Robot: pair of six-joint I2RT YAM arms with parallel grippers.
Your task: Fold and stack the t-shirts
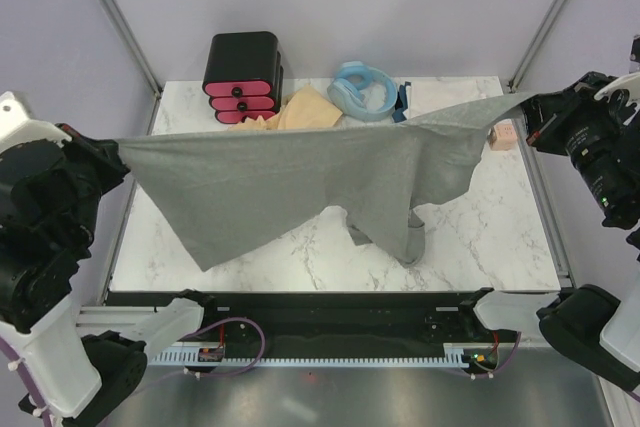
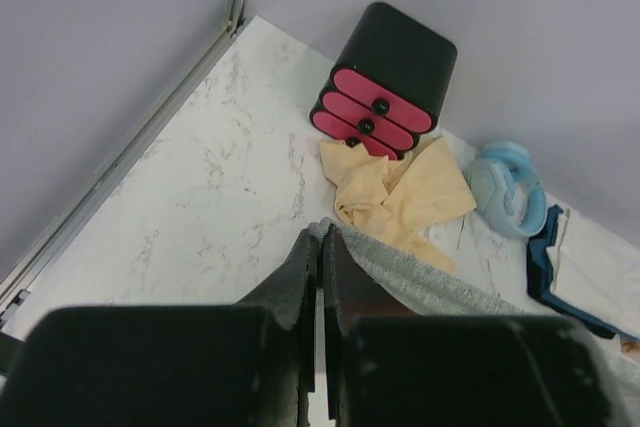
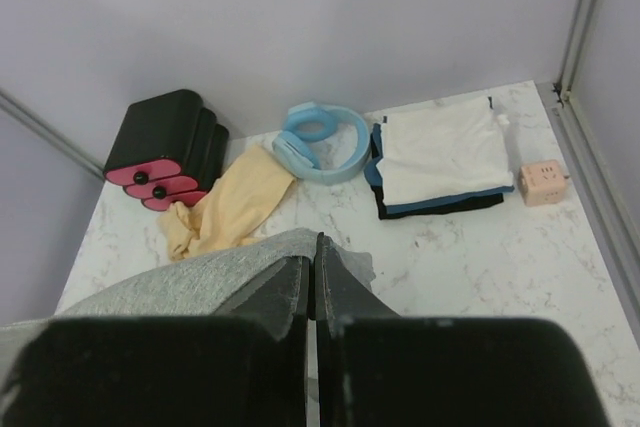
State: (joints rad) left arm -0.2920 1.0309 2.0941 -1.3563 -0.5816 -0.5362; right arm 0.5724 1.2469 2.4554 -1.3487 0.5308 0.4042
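Grey t-shirt aloft between left hand and right hand, each clamped on an edge.

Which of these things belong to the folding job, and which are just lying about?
Job: grey t-shirt held by left gripper and right gripper; tan-yellow t-shirt crumpled at the back; folded stack, whitish on top.
Lying about: black box with pink drawers; light-blue headphones; small peach cube.

Grey t-shirt hangs stretched, tail perhaps touching table.
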